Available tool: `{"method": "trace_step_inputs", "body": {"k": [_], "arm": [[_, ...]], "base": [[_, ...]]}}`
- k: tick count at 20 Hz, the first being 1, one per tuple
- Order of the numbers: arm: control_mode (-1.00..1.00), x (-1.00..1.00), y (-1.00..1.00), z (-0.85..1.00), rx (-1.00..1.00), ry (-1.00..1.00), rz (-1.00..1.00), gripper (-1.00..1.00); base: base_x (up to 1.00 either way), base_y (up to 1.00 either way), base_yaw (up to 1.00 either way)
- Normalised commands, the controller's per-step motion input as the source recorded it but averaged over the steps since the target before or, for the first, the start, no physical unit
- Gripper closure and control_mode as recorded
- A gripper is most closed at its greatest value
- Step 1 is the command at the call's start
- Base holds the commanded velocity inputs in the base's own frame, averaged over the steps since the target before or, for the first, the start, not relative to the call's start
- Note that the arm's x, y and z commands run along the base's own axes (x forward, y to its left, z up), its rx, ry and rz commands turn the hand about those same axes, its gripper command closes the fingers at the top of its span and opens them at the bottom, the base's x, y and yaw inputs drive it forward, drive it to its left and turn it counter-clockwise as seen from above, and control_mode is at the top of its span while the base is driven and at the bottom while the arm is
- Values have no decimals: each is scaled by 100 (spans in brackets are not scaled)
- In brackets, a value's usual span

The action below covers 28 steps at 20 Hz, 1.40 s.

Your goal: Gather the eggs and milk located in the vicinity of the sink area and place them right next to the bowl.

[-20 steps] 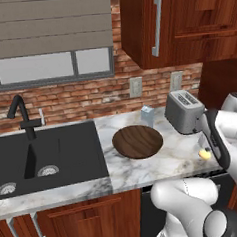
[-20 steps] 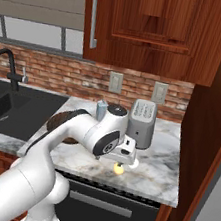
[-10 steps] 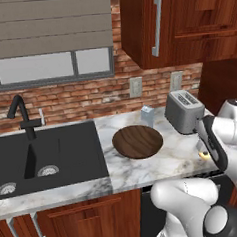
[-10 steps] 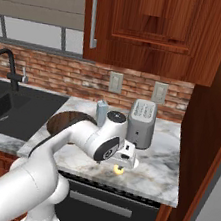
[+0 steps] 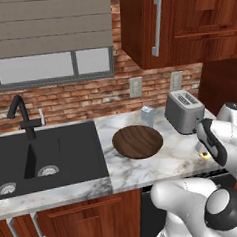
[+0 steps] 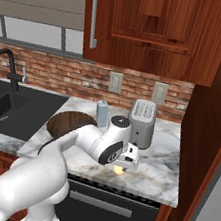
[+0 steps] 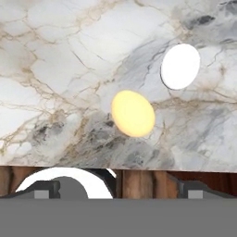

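Hand view has the egg point(image 7: 133, 113) lying on the marble counter point(image 7: 60, 60) at frame centre, above the gripper point(image 7: 115, 187) whose jaws stand wide apart and empty, apparently lined up for a downward grasp, with the bowl point(image 5: 137, 141) just right of centre in the left base view.

egg point(image 7: 133, 113): pale yellow, on marble | milk point(image 5: 147, 116): upright, seemingly beside bowl point(image 5: 137, 141)

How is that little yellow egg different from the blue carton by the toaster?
The egg is a pale yellow oval lying low on the marble; the milk carton is a blue-grey box standing upright. The egg lies near the counter's front edge; the carton stands back by the brick wall. Both rest on the same counter.
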Motion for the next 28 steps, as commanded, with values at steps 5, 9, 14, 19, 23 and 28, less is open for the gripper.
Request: {"method": "trace_step_inputs", "body": {"k": [5,9,14,19,23,28], "arm": [[-100,18,-1,-7,0,0,0,-100],[-100,19,0,-15,0,0,0,-100],[-100,16,-6,-29,0,0,0,-100],[-100,19,-3,-24,0,0,0,-100],[-100,20,-1,-16,0,0,0,-100],[-100,18,-7,-18,0,0,0,-100]], "base": [[0,0,0],[0,0,0],[0,0,0],[0,0,0],[0,0,0],[0,0,0]]}}
